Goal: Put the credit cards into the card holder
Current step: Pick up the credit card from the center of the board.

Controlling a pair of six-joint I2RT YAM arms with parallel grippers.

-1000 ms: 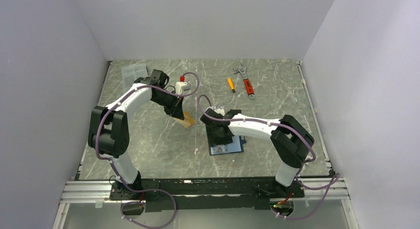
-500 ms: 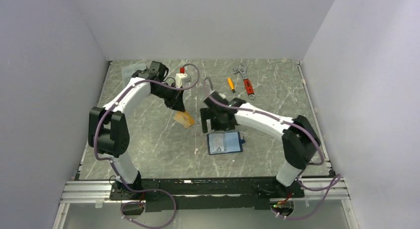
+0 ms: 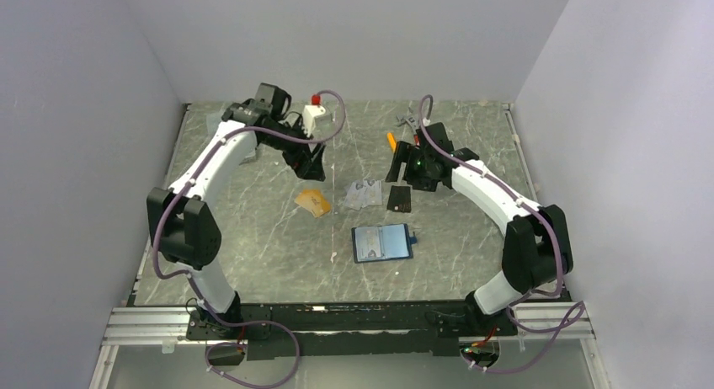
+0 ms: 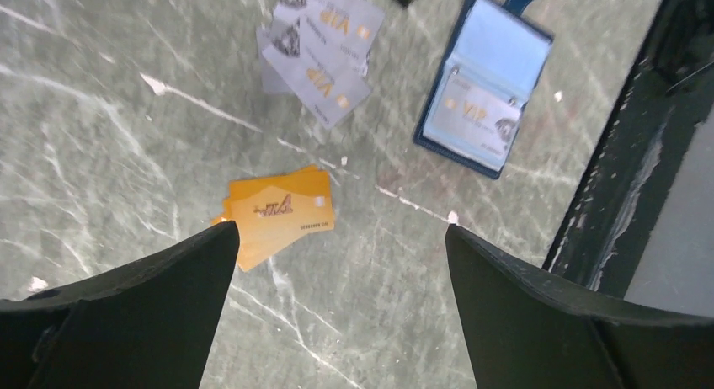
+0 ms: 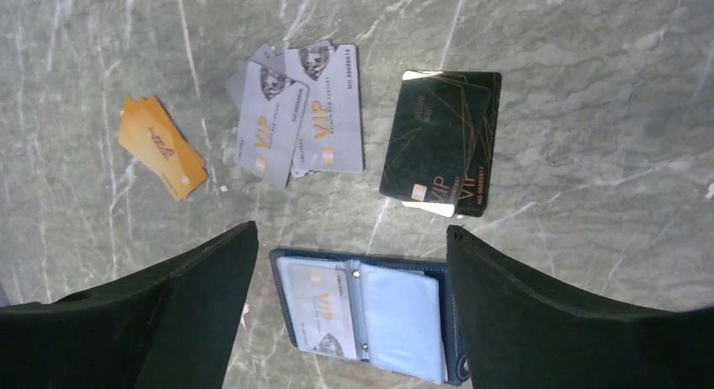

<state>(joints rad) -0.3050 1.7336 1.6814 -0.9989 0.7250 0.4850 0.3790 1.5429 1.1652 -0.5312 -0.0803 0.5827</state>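
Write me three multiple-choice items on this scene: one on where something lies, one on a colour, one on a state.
1. In the top view, where does the card holder lie relative to the orange cards, silvery cards and black cards?
A. Beyond them, at the far edge.
B. Nearer the arm bases than all of them.
C. On top of the orange cards.

2. What colour is the sleeved card inside the card holder?
A. Orange.
B. Black.
C. Silvery-white.

3. How do the left gripper and right gripper stand?
A. Both open, holding nothing.
B. Left shut on a card.
C. Right shut on the card holder.

Answers:
1 B: the card holder lies below all three piles in that view.
2 C: the right wrist view shows a silvery VIP card there.
3 A: each wrist view shows fingers spread wide with nothing gripped.
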